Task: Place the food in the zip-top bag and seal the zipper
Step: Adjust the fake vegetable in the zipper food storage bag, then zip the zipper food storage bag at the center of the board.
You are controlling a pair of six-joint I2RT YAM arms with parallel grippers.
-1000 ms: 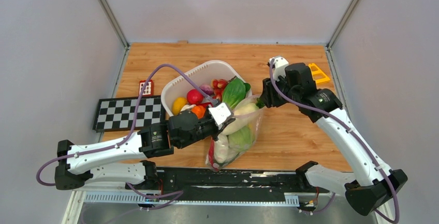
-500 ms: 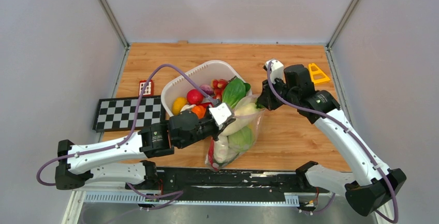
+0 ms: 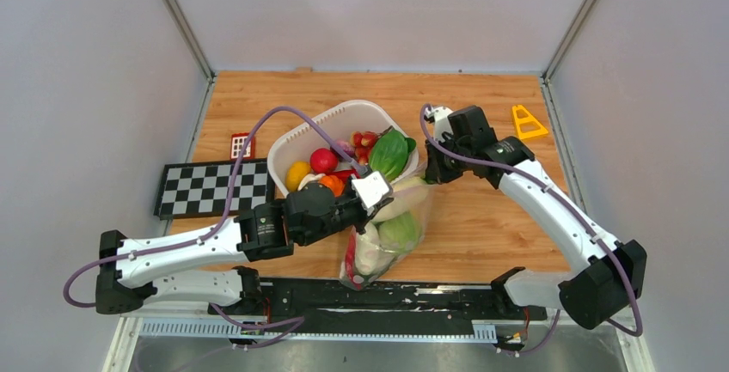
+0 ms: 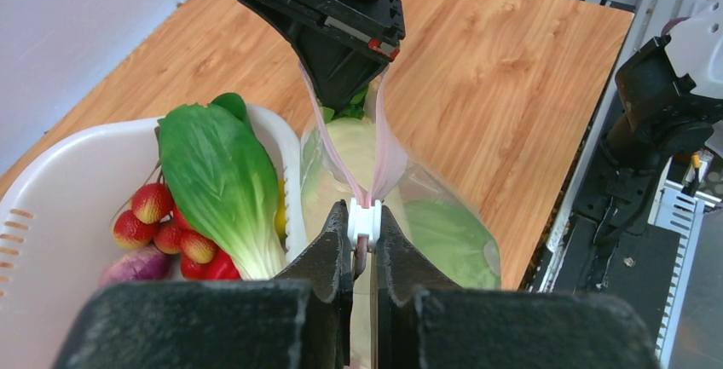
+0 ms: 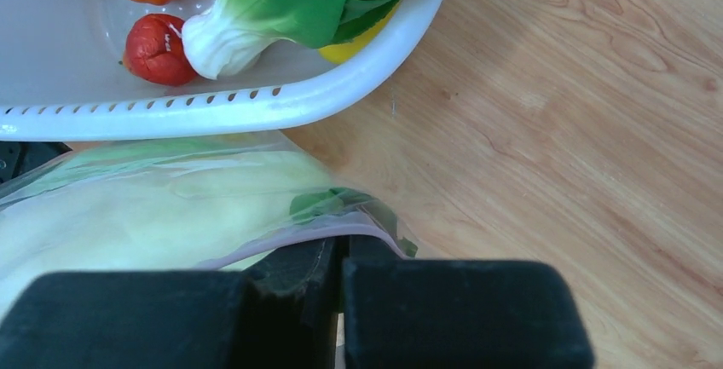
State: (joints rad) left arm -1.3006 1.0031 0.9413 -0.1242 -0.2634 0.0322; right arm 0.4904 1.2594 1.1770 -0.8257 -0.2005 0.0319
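The clear, floppy, pink-spotted plastic zip-top bag lies against the near right side of the white perforated plastic tub. It already holds a pale yellow toy cabbage and green leafy pieces, while more plastic toy food sits inside the tub. The bag looks light, limp and slippery, so its film would likely slump or crease. The stiffer thin pale pink zipper along its mouth seems the sound place to hold. The left gripper is pinched narrowly on the zipper end nearer the tub's front. The right gripper, beside the tub's right rim, has its closed jaws in the bag's open mouth, between the two zipper strips.
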